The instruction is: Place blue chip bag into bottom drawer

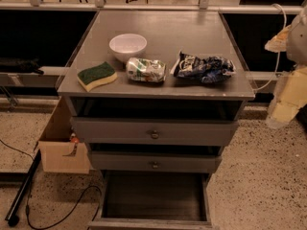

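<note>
The blue chip bag (204, 67) lies crumpled on the right side of the grey cabinet's top, near the front edge. The bottom drawer (153, 195) is pulled out toward me, and its dark interior holds nothing. My arm hangs at the right edge of the view. Its gripper (277, 119) is beside the cabinet's right side, above the top's level and well away from the bag.
On the cabinet top stand a white bowl (127, 46), a green-and-white packet (145, 70) and a green-and-yellow sponge (97, 74). The two upper drawers (154, 134) with round knobs are slightly open. A cardboard box (62, 150), a black pole (21, 190) and a cable lie on the floor to the left.
</note>
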Robot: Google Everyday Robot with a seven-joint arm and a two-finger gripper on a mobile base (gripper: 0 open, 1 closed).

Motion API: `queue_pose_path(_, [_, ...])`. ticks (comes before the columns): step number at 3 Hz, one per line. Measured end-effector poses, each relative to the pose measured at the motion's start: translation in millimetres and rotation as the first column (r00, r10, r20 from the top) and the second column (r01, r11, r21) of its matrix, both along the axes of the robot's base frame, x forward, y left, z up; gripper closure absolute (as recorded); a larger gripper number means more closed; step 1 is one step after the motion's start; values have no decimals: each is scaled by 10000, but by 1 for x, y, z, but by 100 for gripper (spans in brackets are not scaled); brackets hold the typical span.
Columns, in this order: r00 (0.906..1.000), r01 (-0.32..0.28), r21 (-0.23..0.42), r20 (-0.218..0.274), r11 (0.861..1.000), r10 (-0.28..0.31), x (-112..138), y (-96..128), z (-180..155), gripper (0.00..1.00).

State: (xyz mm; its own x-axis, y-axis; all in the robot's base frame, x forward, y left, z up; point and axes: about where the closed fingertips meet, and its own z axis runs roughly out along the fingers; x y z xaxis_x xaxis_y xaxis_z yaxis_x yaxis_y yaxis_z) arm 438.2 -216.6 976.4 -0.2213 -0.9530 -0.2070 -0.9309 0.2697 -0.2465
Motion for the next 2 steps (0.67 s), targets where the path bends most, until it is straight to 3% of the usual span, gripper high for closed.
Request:
queue_pose_path(1, [10000, 1, 4, 2, 10000, -1, 0, 0, 0, 0])
queue_pose_path(2, [9995, 210, 586, 223, 9981, -223, 6, -11, 7, 0])
